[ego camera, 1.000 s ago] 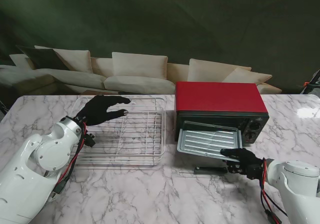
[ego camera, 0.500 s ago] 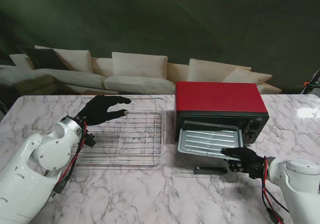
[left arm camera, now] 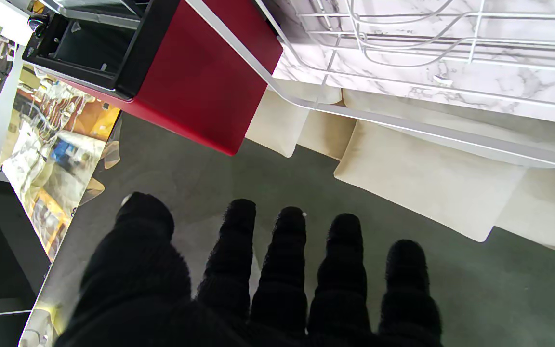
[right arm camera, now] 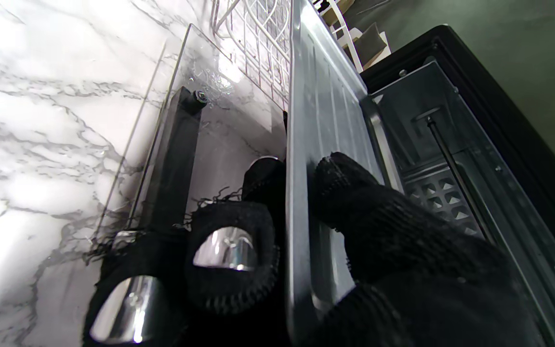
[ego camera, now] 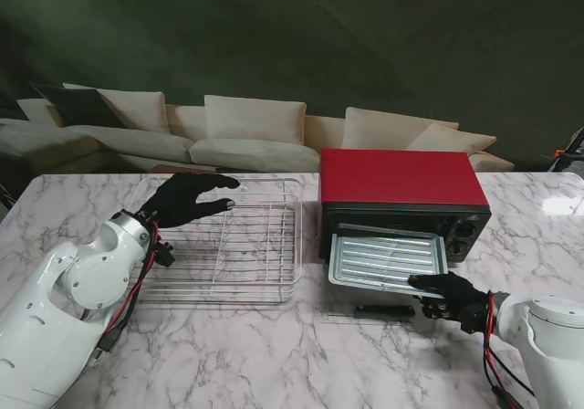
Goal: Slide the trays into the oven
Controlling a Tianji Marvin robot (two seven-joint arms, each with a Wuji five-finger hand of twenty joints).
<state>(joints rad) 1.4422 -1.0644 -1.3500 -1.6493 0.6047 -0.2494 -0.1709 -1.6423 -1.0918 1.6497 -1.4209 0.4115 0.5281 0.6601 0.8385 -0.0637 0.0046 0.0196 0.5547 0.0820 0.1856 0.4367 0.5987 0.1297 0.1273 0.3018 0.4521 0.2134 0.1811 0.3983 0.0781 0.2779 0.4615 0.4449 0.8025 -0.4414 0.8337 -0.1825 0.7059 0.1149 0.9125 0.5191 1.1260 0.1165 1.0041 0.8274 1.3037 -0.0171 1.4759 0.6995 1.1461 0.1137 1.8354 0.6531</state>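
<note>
Ribbed silver tray half inside red oven; right robot hand pinching rim; left robot hand spread.

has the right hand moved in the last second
Yes. Judged against the red oven, the right hand, shut on the metal tray, has shifted slightly rightward and nearer to me, and the tray's near edge went with it.

White marble table top with grey veining fills the near field; a bright glare patch sits at its far right corner. Beyond the far edge stands a cream sofa with several loose back cushions, one darker cushion at far left. Behind it the wall is a dark green backdrop, dim and evenly lit.
</note>
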